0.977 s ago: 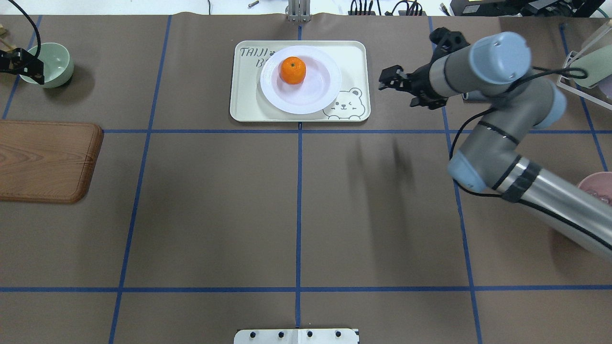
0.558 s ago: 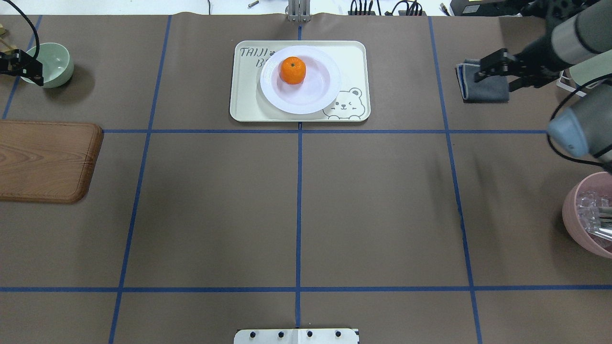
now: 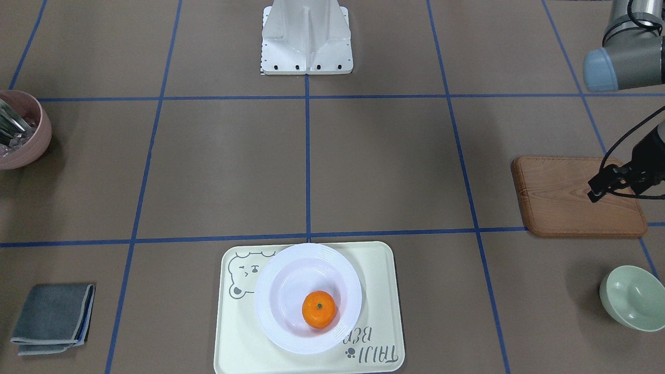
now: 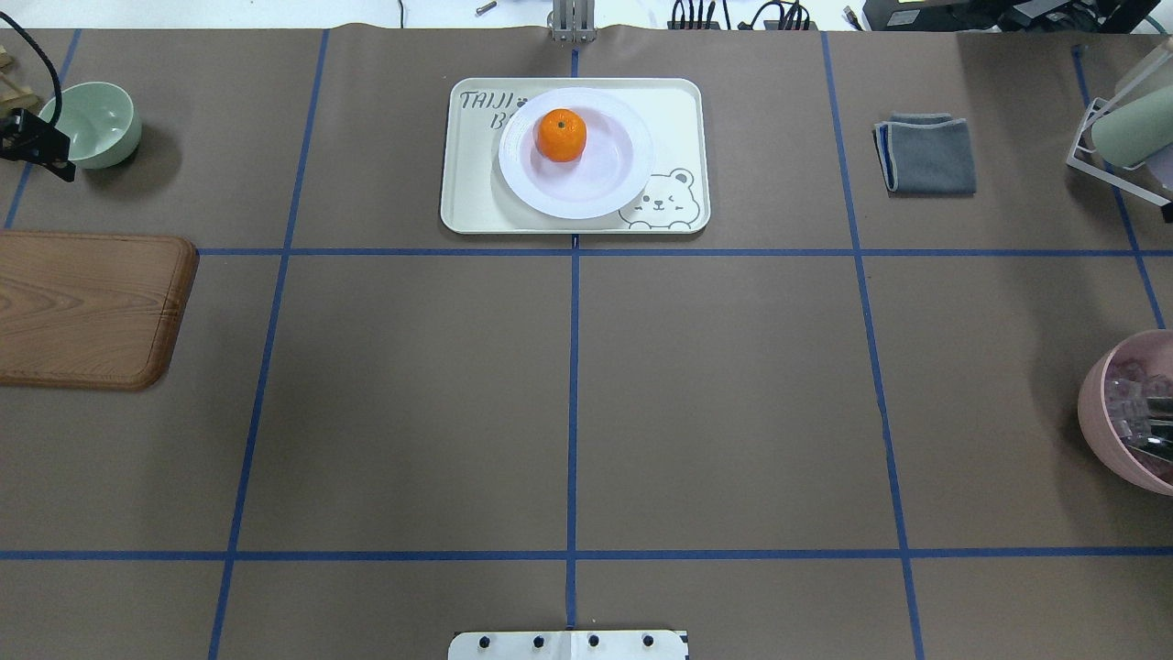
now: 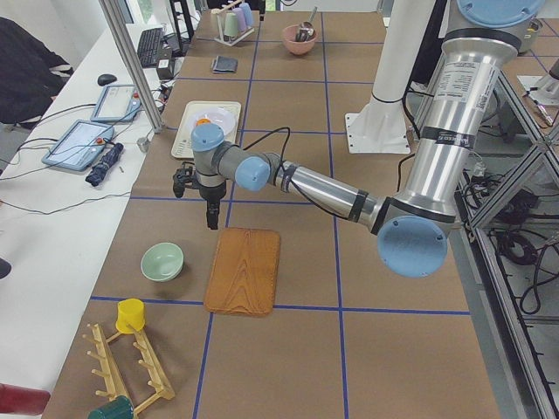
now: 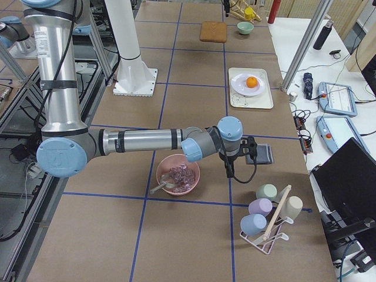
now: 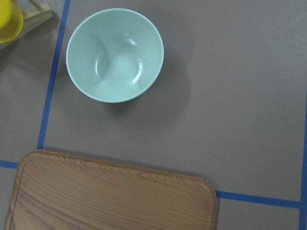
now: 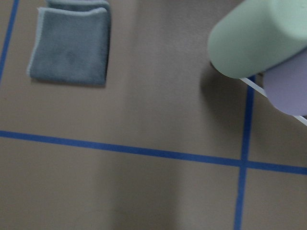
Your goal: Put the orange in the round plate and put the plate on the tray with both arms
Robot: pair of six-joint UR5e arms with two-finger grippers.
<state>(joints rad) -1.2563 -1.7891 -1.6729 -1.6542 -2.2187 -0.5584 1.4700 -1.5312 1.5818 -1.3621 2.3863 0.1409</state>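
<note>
The orange (image 4: pixel 561 135) lies in the white round plate (image 4: pixel 605 183), a little off its centre. The plate rests on the cream bear tray (image 4: pixel 683 110) at the far middle of the table; the orange (image 3: pixel 319 309), plate (image 3: pixel 283 291) and tray (image 3: pixel 374 280) also show in the front-facing view. My left gripper (image 3: pixel 602 184) hangs over the wooden board (image 3: pixel 566 197), far from the tray, and it is open. My right gripper (image 6: pixel 251 148) shows only in the exterior right view, beside the grey cloth (image 6: pixel 262 154), and it is open too.
A pale green bowl (image 4: pixel 96 124) sits at the far left beside the wooden board (image 4: pixel 87 307). A folded grey cloth (image 4: pixel 927 153), a cup rack (image 4: pixel 1127 137) and a pink bowl (image 4: pixel 1113 412) with clear pieces line the right side.
The right arm has swung away to the right, off the tray side and out of the overhead view, uncovering the grey cloth. The left gripper has drifted slightly left. Orange, plate and tray stayed put.
</note>
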